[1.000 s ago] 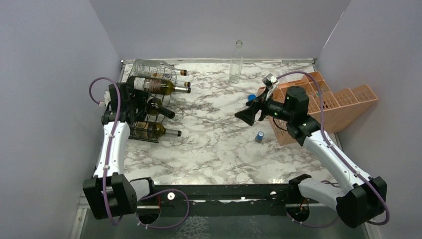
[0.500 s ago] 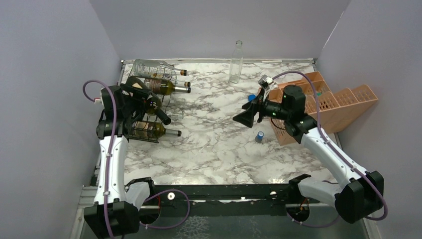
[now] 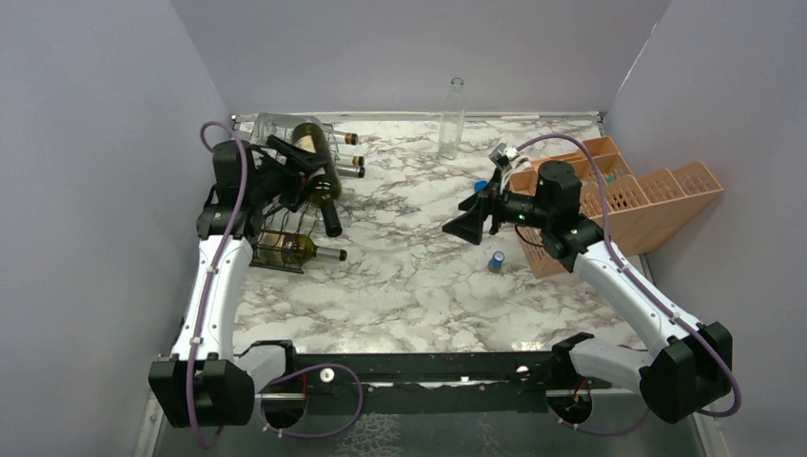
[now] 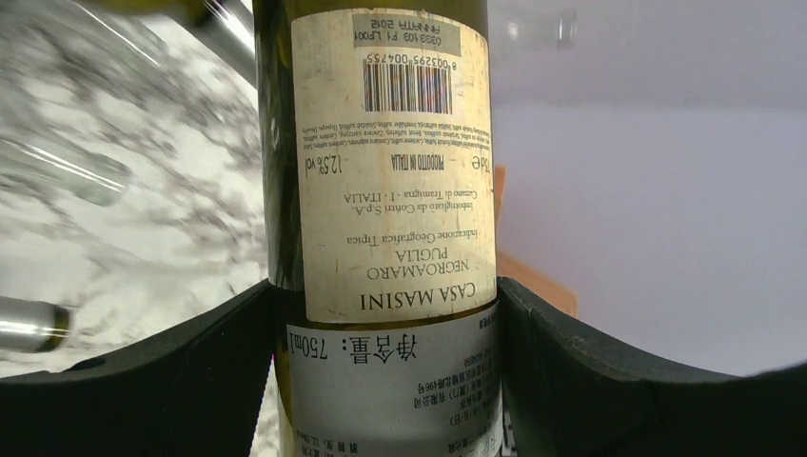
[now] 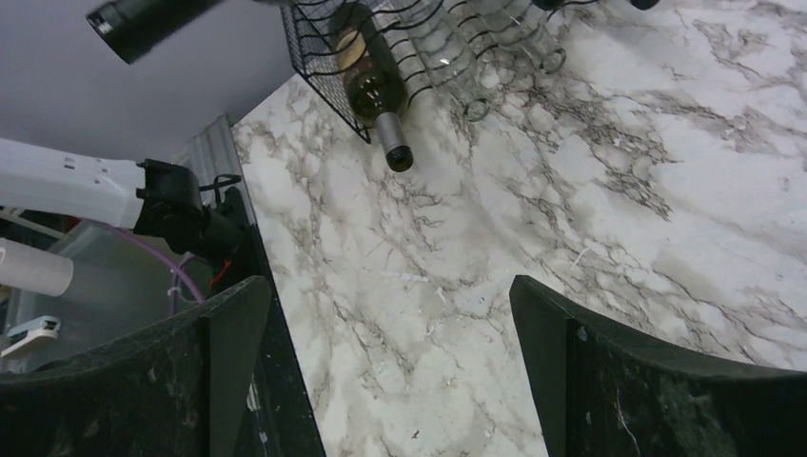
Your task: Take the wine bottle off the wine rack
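- Top external view: the left claw (image 3: 297, 169) grips a wine bottle (image 3: 314, 145) by its body, above the rack (image 3: 274, 236), which stands in the back left corner of the bench (image 3: 409, 286).
- The wine bottle hangs tilted, base up toward the back wall. Its dark neck slants down toward the near side and ends over the rack's front edge. Whether the glass touches the wire cannot be told.
- Left wrist view: the two black fingers (image 4: 171, 381) press on either side of the labelled body, spread only as wide as the glass. The cream label (image 4: 395, 190) reads upside down, with a barcode and "CASA MASINI".
- Other bottles lie in the rack with their necks to the right. A low bottle (image 3: 290, 249) is on the bottom tier and an empty bottle (image 3: 276, 126) of clear glass is on top.
- The right claw (image 3: 466, 227) hovers over mid-bench, well apart from the rack and pointing left toward it. Its jaws are spread wide with nothing between them.
- Right wrist view: that claw's own fingers (image 5: 647, 381) frame bare marble. The rack's lower corner and several bottles' necks show at the top edge.
- A salmon crate (image 3: 657, 205) sits at the right side behind the right arm.
- A clear bottle (image 3: 452, 116) stands upright by the back wall.
- A blue cap (image 3: 497, 259) rests on the bench near the crate's near corner.
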Controlling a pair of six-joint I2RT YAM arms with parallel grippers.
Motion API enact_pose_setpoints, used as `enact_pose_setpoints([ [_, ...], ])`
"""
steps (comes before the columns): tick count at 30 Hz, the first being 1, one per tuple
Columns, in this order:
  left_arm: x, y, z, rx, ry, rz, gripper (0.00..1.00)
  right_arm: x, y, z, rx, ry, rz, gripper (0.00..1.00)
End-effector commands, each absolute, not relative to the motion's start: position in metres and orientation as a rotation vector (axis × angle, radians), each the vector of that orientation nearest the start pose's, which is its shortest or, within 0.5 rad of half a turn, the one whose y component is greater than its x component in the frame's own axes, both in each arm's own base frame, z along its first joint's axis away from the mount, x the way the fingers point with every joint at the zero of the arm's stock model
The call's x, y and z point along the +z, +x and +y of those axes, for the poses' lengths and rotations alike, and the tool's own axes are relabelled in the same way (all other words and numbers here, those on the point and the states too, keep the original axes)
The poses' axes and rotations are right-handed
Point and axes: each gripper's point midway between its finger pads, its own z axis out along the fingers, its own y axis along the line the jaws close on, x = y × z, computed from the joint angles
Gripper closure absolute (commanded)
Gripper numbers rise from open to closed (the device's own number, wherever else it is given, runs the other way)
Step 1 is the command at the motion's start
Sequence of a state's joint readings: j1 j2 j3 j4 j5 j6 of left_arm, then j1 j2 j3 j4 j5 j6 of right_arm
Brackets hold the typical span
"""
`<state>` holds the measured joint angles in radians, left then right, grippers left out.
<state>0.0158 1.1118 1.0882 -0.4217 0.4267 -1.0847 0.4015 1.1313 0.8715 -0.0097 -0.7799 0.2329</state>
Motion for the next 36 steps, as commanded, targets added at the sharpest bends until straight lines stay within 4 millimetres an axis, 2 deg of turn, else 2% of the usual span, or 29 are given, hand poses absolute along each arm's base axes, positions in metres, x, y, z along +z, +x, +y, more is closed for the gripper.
enact_pose_setpoints([
  [1,0.323,0.328,-0.178,-1.384,-0.527,1.976,0.50,0.291,0.247,0.263,1.095,-0.817,1.661,0.00],
  [5,0.308,0.320,-0.213,-1.458,-0.422,2.039,0.50,0.302,0.236,0.269,1.005,-0.895,1.615,0.00],
  [11,0.285,0.312,-0.230,-1.490,-0.359,2.095,0.50,0.312,0.247,0.251,0.818,-0.870,1.571,0.01],
  [14,0.272,0.306,-0.236,-1.508,-0.322,2.137,0.50,0.315,0.245,0.253,0.816,-0.896,1.544,0.01],
  [18,0.259,0.298,-0.243,-1.543,-0.274,2.190,0.50,0.321,0.220,0.266,0.890,-1.053,1.397,0.00],
  [23,0.247,0.289,-0.245,-1.559,-0.247,2.225,0.49,0.329,0.190,0.285,0.822,-1.215,1.158,0.00],
  [27,0.239,0.279,-0.246,-1.583,-0.241,2.256,0.50,0.323,0.182,0.298,0.811,-1.313,1.063,0.00],
  [30,0.235,0.274,-0.246,-1.589,-0.247,2.269,0.50,0.319,0.164,0.309,0.841,-1.407,0.933,0.03],
  [33,0.233,0.269,-0.247,-1.603,-0.258,2.281,0.50,0.317,0.147,0.325,0.823,-1.457,0.804,0.03],
  [36,0.231,0.266,-0.247,-1.618,-0.292,2.294,0.49,0.313,0.142,0.350,0.774,-1.510,0.778,0.03],
])
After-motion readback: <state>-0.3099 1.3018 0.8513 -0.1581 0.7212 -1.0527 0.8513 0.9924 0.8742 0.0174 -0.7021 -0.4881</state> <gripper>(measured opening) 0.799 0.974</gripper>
